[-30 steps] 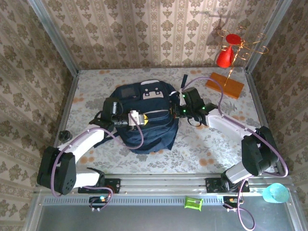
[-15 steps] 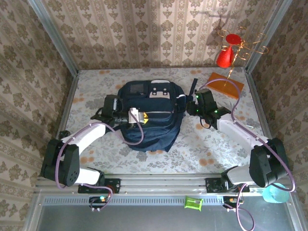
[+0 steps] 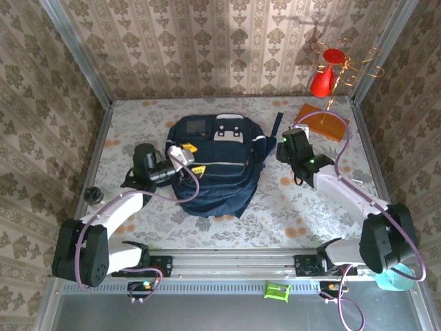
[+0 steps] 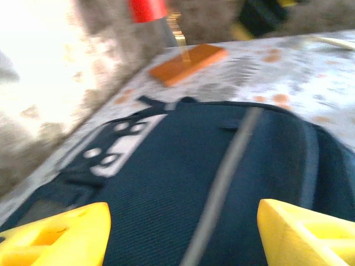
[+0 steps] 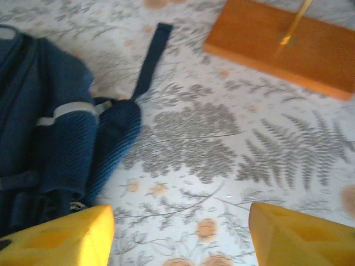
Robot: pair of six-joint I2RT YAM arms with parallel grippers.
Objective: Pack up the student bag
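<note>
The student bag (image 3: pixel 215 165) lies flat, front up, in the middle of the flowered worktop (image 3: pixel 289 207), its white-grey buckle patch (image 3: pixel 227 132) towards the far edge. The left pincer (image 4: pixel 184 228) hovers over the bag's left side, its yellow fingers (image 4: pixel 61 235) spread wide and holding nothing. The right pincer (image 5: pixel 177 238) hangs just beside the bag's right edge over bare worktop, jaws likewise apart and empty, near an orange board (image 5: pixel 283 44)

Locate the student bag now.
In the top view the student bag lies flat mid-table, slightly left of centre; the orange wooden base sits to its right, toward the back.
</note>
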